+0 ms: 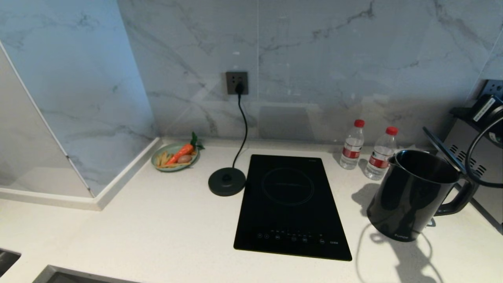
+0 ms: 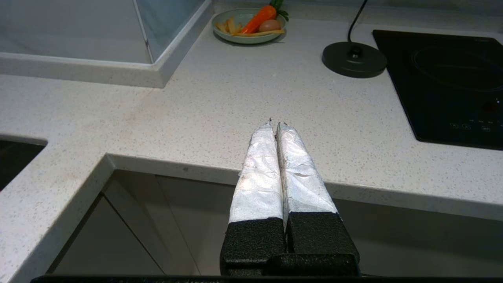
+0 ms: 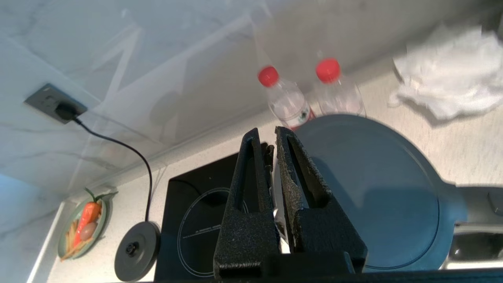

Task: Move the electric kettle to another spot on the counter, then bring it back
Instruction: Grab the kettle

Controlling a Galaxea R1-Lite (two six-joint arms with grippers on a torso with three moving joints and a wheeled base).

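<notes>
Near the right edge of the counter (image 1: 165, 220), the electric kettle (image 1: 408, 200) stood right of the cooktop (image 1: 290, 204) and just in front of two red-capped bottles (image 1: 351, 145), handle toward the right edge, off its power base (image 1: 227, 181). The base sat just beside the cooktop's back left corner, with its cord running up to a wall outlet (image 1: 237, 82). A green plate of food (image 1: 175, 157) sat in the back left corner. Only the right gripper showed in the head view. The left wrist view had the left gripper (image 2: 274, 125) pressed fully together, white-wrapped, holding nothing, hovering over the counter's front edge, left of the cooktop. The right wrist view put the right gripper (image 3: 267, 137) close against the kettle's round grey lid (image 3: 373, 196), the tips at the lid's rim on the cooktop side; whether it gripped or touched anything could not be told. Only that view showed a crumpled white cloth (image 3: 448, 84) on the counter past the kettle. Only the left wrist view showed the cabinet fronts (image 2: 157, 236) below the counter's front edge.
</notes>
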